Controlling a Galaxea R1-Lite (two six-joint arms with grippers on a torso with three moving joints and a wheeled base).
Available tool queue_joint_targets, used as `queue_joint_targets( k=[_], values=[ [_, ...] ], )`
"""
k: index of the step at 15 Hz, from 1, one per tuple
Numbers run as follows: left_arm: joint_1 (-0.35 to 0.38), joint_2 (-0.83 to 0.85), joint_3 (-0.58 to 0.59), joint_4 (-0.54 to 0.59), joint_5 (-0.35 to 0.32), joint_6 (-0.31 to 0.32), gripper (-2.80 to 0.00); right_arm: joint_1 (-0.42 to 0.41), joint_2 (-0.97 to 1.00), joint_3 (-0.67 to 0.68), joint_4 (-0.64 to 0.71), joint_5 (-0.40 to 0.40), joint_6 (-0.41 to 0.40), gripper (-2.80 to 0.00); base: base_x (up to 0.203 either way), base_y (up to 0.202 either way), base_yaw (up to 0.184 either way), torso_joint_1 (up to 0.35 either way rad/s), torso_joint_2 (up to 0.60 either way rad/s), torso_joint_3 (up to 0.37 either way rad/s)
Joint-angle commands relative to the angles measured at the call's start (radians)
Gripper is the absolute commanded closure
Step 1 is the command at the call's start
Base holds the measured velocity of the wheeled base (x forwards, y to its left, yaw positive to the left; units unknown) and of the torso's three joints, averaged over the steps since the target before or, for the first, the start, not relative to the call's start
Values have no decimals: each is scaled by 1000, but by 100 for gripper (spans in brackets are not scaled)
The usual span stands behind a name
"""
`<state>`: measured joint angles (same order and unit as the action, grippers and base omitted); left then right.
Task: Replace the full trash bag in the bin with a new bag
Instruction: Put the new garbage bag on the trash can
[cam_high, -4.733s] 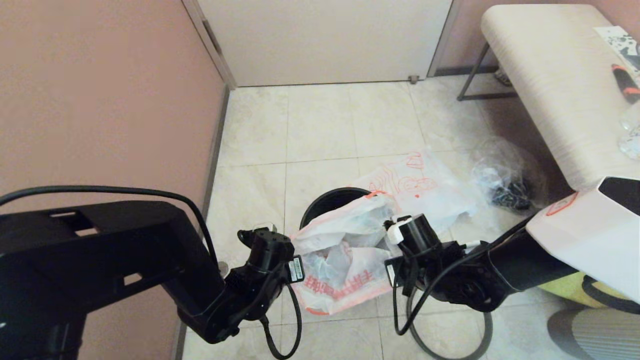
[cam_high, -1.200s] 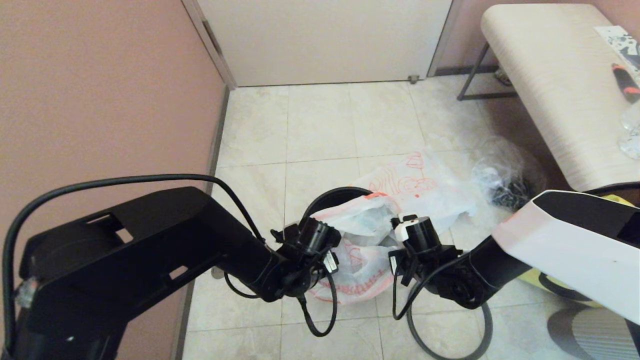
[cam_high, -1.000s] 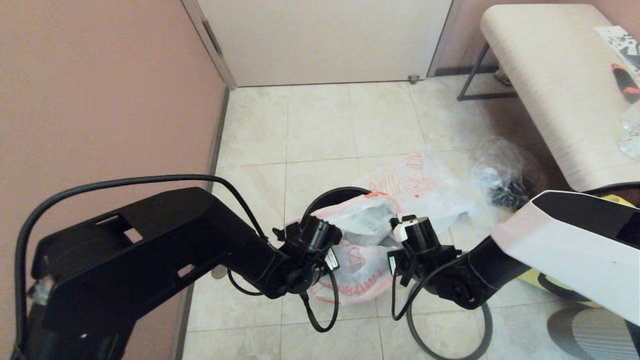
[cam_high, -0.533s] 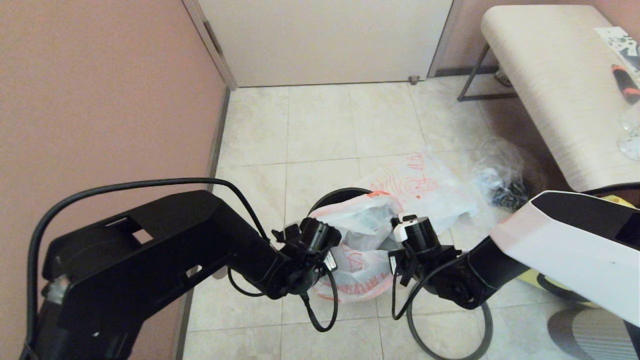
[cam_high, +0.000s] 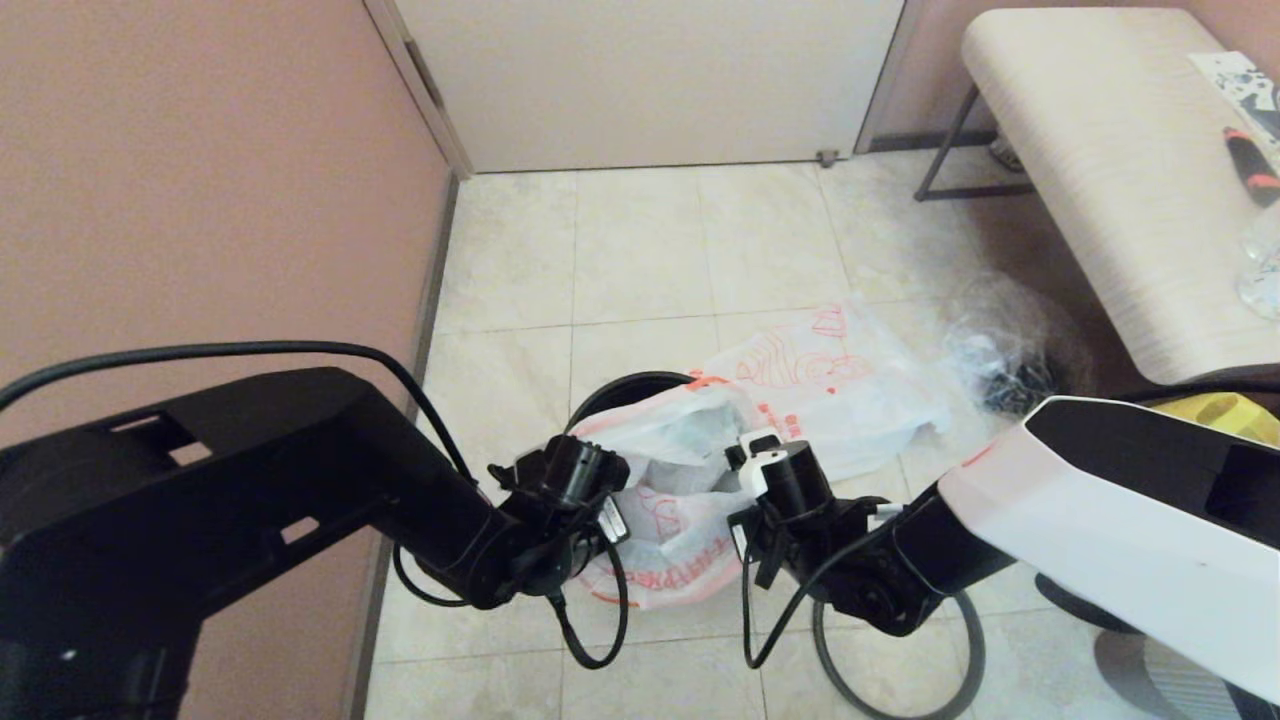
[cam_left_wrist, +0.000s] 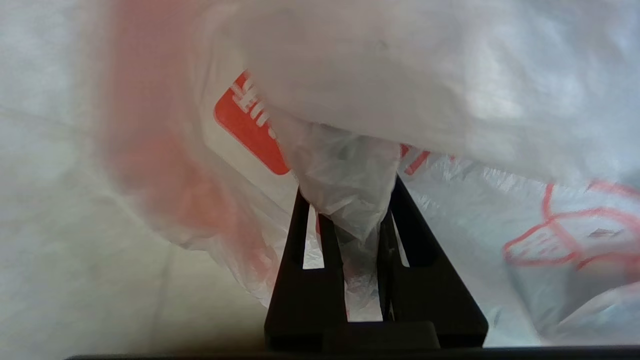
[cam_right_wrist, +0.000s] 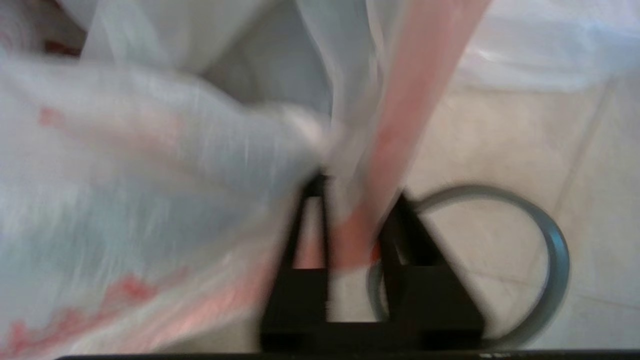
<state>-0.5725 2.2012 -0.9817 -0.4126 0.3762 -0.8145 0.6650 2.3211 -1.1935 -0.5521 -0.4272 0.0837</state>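
The full trash bag (cam_high: 668, 495), white with orange-red print, hangs lumpy between my two grippers, nearer to me than the bin (cam_high: 612, 392). Only the bin's dark far edge shows behind it. In the left wrist view my left gripper (cam_left_wrist: 350, 189) is shut on a bunched fold of this bag (cam_left_wrist: 345, 170). My right gripper (cam_right_wrist: 357, 191) has its jaws apart, and the bag's orange handle strip (cam_right_wrist: 395, 135) still runs between them. The new bag (cam_high: 840, 370) lies limp and flat on the tiles just right of the bin.
The dark grey rim hoop (cam_high: 968, 640) lies on the floor under my right arm. A clear bag with dark contents (cam_high: 1012, 362) sits by the bench (cam_high: 1110, 170) at the right. A pink wall (cam_high: 200, 200) closes off the left. A yellow tote (cam_high: 1220, 410) peeks out behind my right arm.
Both arms and the full bag have shifted left and toward me. The left gripper has closed on the bag's plastic. The right jaws have parted around the handle.
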Motion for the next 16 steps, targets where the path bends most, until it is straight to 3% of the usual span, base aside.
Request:
queue_joint_targets(
  k=[1, 5, 10, 13, 16],
  values=[
    [21, -37, 62, -7, 0, -5, 0, 27, 11, -10, -2, -1, -6, -280, 0, 0, 0, 0, 0, 0],
    [27, -25, 150, -171, 1, 6, 0, 58, -112, 91, 66, -1, -7, -280, 0, 0, 0, 0, 0, 0],
    [23, 3, 167, -175, 6, 8, 0, 59, -276, 239, 105, -1, 3, -280, 0, 0, 0, 0, 0, 0],
    [25, -1, 164, -176, 10, 8, 0, 94, -287, 323, 101, 3, 66, -280, 0, 0, 0, 0, 0, 0],
    [23, 2, 186, -183, 63, -2, 0, 108, -292, 368, 85, 48, 73, -280, 0, 0, 0, 0, 0, 0]
  ],
)
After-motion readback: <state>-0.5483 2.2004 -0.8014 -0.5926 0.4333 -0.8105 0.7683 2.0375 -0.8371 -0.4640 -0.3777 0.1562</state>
